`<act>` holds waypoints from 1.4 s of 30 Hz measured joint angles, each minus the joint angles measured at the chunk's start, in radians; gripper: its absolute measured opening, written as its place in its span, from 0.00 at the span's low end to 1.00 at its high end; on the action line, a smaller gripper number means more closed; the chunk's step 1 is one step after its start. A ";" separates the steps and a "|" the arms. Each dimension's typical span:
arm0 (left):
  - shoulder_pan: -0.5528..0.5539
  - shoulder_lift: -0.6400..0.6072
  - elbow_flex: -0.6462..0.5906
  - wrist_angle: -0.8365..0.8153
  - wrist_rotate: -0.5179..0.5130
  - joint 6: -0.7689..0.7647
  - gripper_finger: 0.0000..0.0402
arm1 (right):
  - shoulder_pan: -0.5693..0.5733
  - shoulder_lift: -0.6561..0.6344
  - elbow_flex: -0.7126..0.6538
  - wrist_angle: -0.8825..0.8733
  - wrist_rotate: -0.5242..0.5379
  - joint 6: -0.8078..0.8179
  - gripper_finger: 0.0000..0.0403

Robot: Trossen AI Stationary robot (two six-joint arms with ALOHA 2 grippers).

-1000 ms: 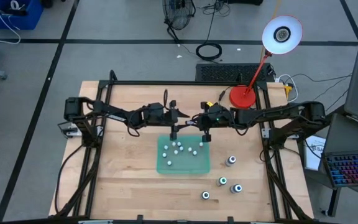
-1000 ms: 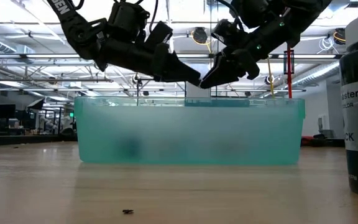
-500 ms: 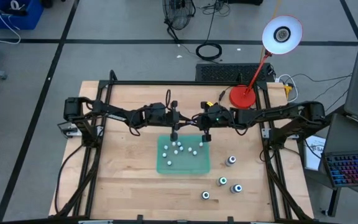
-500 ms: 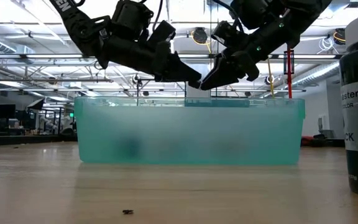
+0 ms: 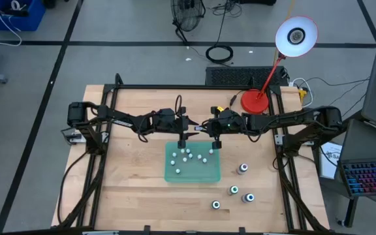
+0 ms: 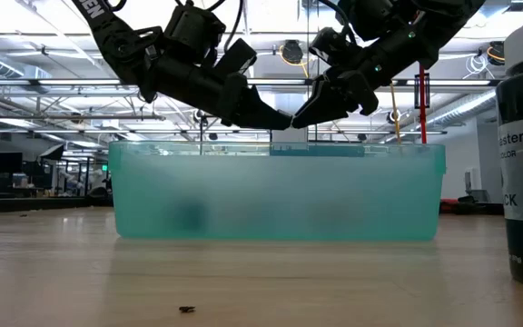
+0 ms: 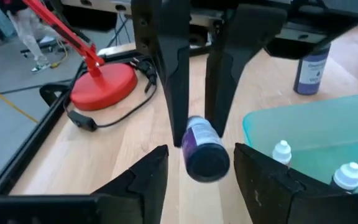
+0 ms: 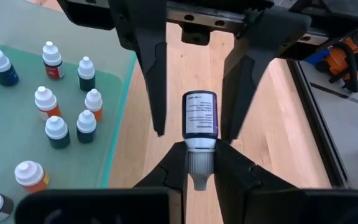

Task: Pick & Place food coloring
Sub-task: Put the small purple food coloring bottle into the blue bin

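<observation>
Handing over a food coloring bottle [image 8: 200, 118] at mid-frame above the green tray's [image 5: 192, 175] top edge, the right gripper [image 8: 194, 163] pinches its cap while the left gripper's [image 7: 193, 169] spread fingers bracket it, needing closure next.

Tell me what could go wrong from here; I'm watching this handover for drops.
1. The right end effector pinches the bottle only by its cap, so it could pivot.
2. The left end effector straddles it open; an early release drops it onto bare table, outside the tray.
</observation>
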 joint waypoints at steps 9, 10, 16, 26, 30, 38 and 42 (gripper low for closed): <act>0.000 0.000 0.000 0.026 0.001 0.012 0.40 | 0.000 0.000 0.000 -0.002 0.000 0.000 0.10; 0.000 0.000 0.000 0.026 0.001 0.012 0.39 | 0.000 0.000 0.000 -0.003 0.000 0.000 0.10; 0.000 0.000 0.000 0.004 0.001 0.023 0.25 | 0.000 0.000 0.000 -0.005 -0.001 0.007 0.10; 0.019 -0.010 0.000 0.014 -0.015 0.065 0.13 | 0.001 0.000 0.003 0.001 0.059 0.085 0.18; 0.052 -0.012 0.000 0.038 0.000 0.057 0.13 | 0.001 -0.005 0.002 -0.046 0.128 0.125 0.28; 0.153 -0.012 -0.067 0.303 0.279 -0.025 0.13 | 0.000 -0.031 0.002 -0.116 0.181 0.200 0.34; 0.181 -0.012 -0.167 0.639 0.367 -0.074 0.13 | -0.010 -0.031 0.002 -0.094 0.179 0.198 0.32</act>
